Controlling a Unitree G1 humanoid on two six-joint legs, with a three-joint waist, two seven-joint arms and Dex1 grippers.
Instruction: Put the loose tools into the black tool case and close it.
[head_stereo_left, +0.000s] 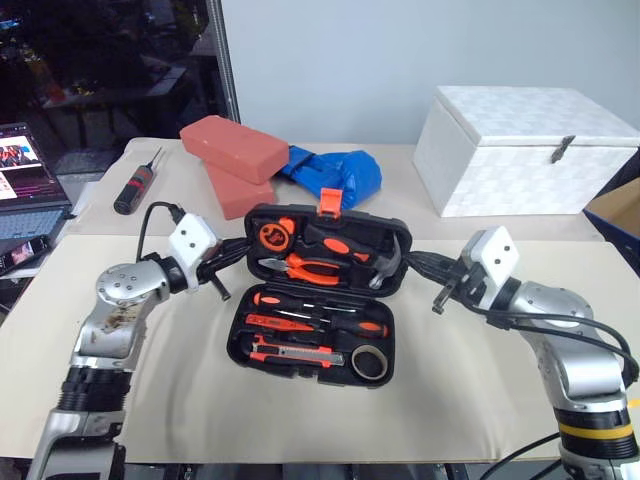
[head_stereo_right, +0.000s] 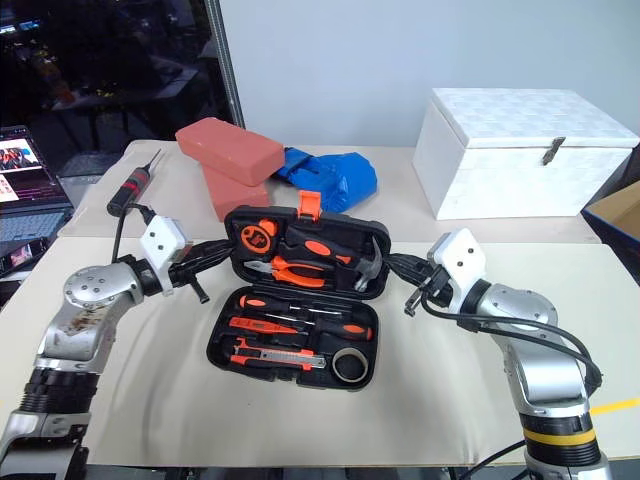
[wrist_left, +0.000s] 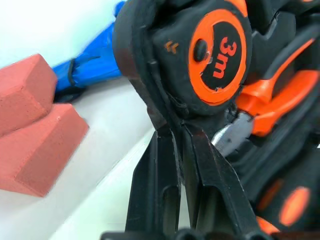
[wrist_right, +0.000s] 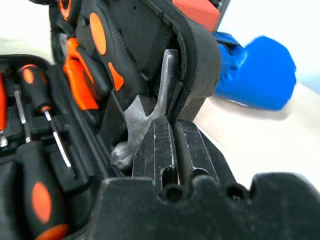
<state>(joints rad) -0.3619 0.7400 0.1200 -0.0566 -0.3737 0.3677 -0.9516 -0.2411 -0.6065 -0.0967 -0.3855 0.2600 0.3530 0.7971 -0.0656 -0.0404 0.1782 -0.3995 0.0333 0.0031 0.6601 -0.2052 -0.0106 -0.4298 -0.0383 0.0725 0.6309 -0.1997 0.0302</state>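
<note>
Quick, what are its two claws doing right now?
Left gripper: closed on the tool case lid's edge.
Right gripper: closed on the lid's opposite edge.

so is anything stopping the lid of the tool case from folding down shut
Nothing visible blocks it. The tools lie in their recesses in both halves of the tool case. The left gripper and right gripper sit at the raised lid's side edges, fingers shut.

"3m" in orange on black face of tape measure (wrist_left: 218, 56) (in case lid), no other legible txt
</note>
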